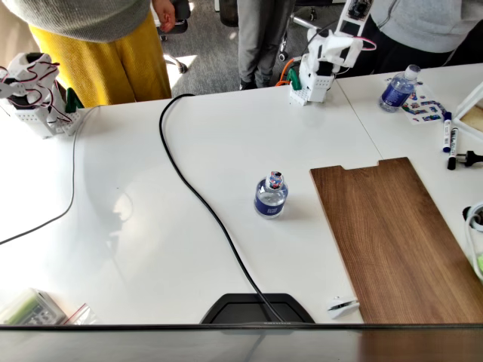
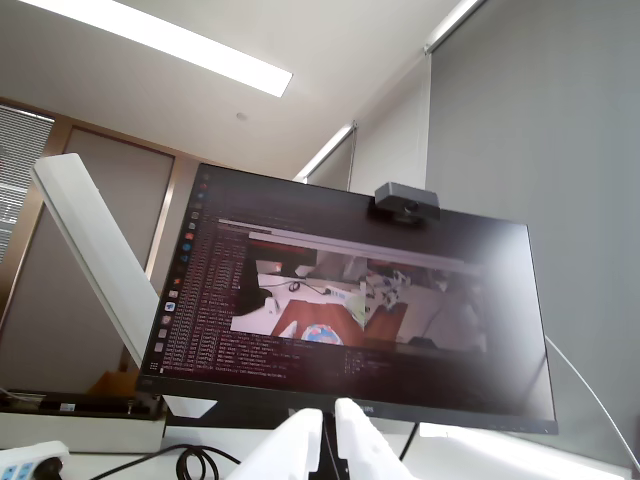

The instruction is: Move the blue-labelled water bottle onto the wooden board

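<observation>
The blue-labelled water bottle [image 1: 271, 196] stands upright near the middle of the white table, its pale cap showing blue and red. The wooden board [image 1: 396, 241] lies flat to its right, dark brown, with a step notch on its far short edge; a strip of bare table separates the two. The white robot arm [image 1: 324, 60] sits folded at the table's far edge, well away from the bottle. In the wrist view the gripper [image 2: 328, 410] points upward, its two white fingers [image 2: 290, 445] pressed together with nothing between them.
A black cable [image 1: 192, 188] curves across the table just left of the bottle. A second blue-labelled bottle with a pale cap [image 1: 397, 89] and markers [image 1: 450, 139] lie at the far right. A second white robot arm stands far left. People stand behind the table.
</observation>
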You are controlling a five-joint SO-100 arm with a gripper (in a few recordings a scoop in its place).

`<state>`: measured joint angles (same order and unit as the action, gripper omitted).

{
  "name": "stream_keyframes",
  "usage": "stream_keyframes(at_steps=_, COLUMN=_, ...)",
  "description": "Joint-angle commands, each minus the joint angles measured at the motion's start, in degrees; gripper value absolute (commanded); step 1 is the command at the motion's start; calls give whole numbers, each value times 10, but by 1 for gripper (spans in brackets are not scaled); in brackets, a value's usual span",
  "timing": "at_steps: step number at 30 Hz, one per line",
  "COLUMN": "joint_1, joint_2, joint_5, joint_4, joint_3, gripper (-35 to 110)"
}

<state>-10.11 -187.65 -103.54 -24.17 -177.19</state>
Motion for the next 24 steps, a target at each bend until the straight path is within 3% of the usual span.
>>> stream_keyframes(at_steps=1, joint_1=-4, joint_2=-12, joint_5=12, joint_4=-1, joint_3=-7, gripper=0)
stream_keyframes(at_steps=24, joint_1=1, joint_2=-12, joint_5=12, joint_4=9, joint_3=-7, gripper=0)
